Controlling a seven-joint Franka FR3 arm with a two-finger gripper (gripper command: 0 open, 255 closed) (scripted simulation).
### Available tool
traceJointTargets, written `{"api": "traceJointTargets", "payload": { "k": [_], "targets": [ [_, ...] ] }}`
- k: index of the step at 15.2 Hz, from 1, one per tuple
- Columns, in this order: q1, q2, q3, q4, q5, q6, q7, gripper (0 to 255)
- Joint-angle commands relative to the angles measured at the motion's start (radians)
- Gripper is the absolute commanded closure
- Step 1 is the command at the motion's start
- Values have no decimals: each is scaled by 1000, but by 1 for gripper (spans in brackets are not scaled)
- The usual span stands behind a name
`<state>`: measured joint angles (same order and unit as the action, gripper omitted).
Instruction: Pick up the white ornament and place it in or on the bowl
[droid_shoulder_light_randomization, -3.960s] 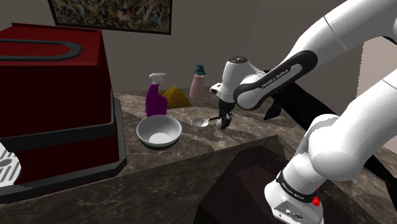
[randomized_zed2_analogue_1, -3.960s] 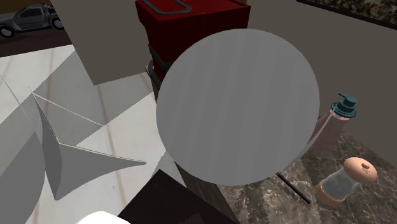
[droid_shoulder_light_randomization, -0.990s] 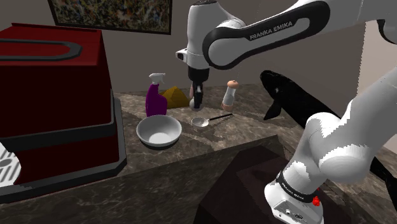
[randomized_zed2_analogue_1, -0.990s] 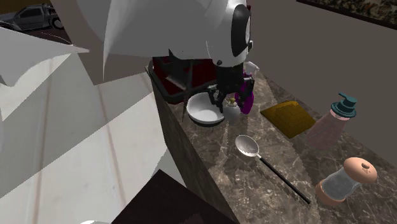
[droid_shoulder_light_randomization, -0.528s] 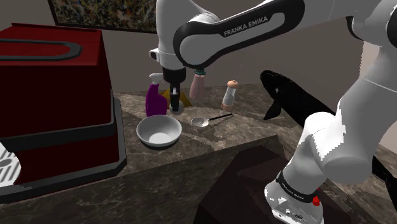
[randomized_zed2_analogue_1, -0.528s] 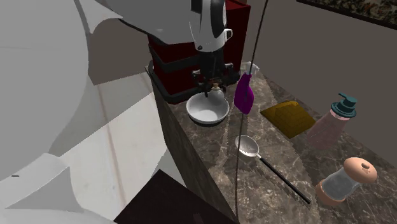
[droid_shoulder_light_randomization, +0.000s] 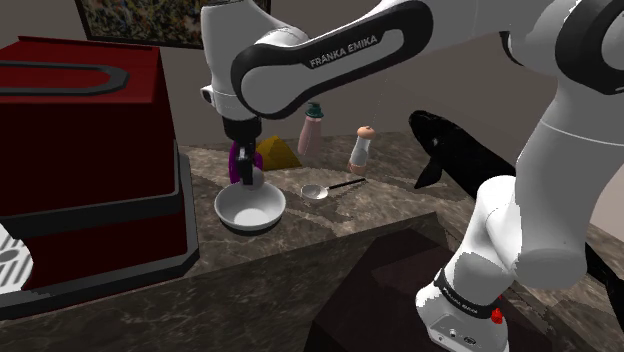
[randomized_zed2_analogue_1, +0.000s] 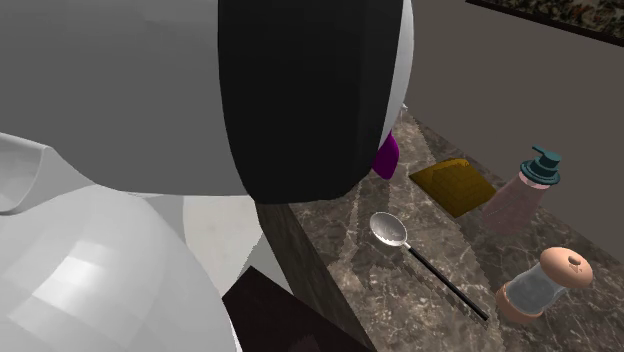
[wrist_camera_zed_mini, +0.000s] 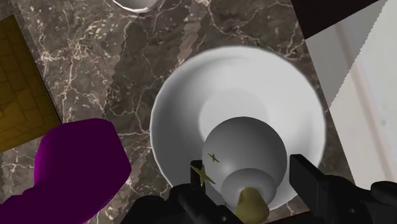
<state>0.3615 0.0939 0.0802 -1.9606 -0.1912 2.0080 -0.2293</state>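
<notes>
In the wrist view my gripper (wrist_camera_zed_mini: 251, 191) is shut on the white ornament (wrist_camera_zed_mini: 245, 149), a round ball with a gold cap clasped between the black fingers (wrist_camera_zed_mini: 305, 181). It hangs directly over the white bowl (wrist_camera_zed_mini: 191, 95), near the bowl's side farthest from the counter's edge. In the shoulder view the gripper (droid_shoulder_light_randomization: 245, 172) points down just above the bowl (droid_shoulder_light_randomization: 250, 208) on the dark marble counter (droid_shoulder_light_randomization: 300, 225), and a bit of the ornament (droid_shoulder_light_randomization: 257, 179) shows beside the fingers.
A purple spray bottle (droid_shoulder_light_randomization: 236, 160) stands right behind the bowl, with a yellow pad (droid_shoulder_light_randomization: 276, 152), a pink soap dispenser (droid_shoulder_light_randomization: 311, 130), a shaker (droid_shoulder_light_randomization: 360, 150) and a metal spoon (droid_shoulder_light_randomization: 318, 190) to its right. A big red appliance (droid_shoulder_light_randomization: 80, 130) sits left. The arm blocks much of the second exterior view.
The arm has swung toward the shoulder view's left, carrying the ornament from beside the soap dispenser, past the spray bottle, to over the bowl. It now covers most of the second exterior view.
</notes>
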Motion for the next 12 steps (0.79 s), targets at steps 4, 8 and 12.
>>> {"api": "traceJointTargets", "payload": {
  "k": [4,8,12],
  "targets": [
    [0,25,-1,-36,-8,60,13,255],
    [0,48,-3,-62,-16,109,24,255],
    [0,54,-3,-68,-18,120,26,255]
  ]
}}
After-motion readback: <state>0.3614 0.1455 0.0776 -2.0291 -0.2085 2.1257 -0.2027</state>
